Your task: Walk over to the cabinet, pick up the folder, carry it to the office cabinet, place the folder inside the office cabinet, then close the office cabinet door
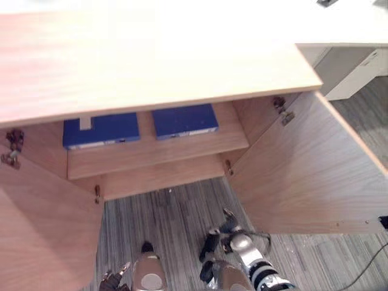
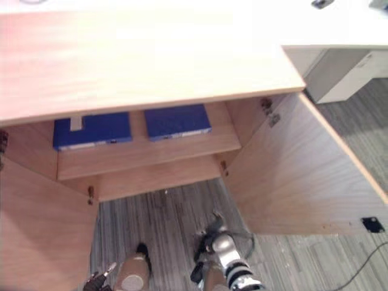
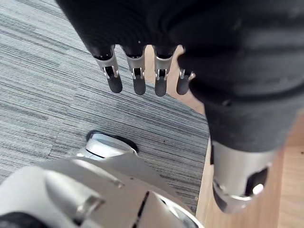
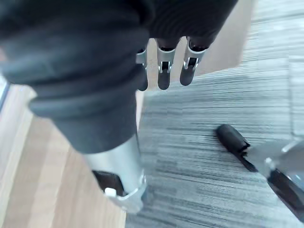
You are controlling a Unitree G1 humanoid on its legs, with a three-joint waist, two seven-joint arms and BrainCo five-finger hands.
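we face the open office cabinet [image 1: 151, 60]: left folder [image 1: 101, 130] at 11 o'clock, right folder [image 1: 184, 120] at 12.
left robot hand [image 3: 138, 80] and right robot hand [image 4: 164, 71] hang wide, empty.

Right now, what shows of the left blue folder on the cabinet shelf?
The left blue folder lies flat on the wooden shelf, its back hidden under the cabinet top. It has a dark blue cover, a pale strip along the front edge and a small pale patch near the back. A gap separates it from the second blue folder.

Grey striped carpet [image 1: 176, 212] on floor. White unit [image 1: 357, 79] far right, small dark object [image 1: 326, 2] on top.
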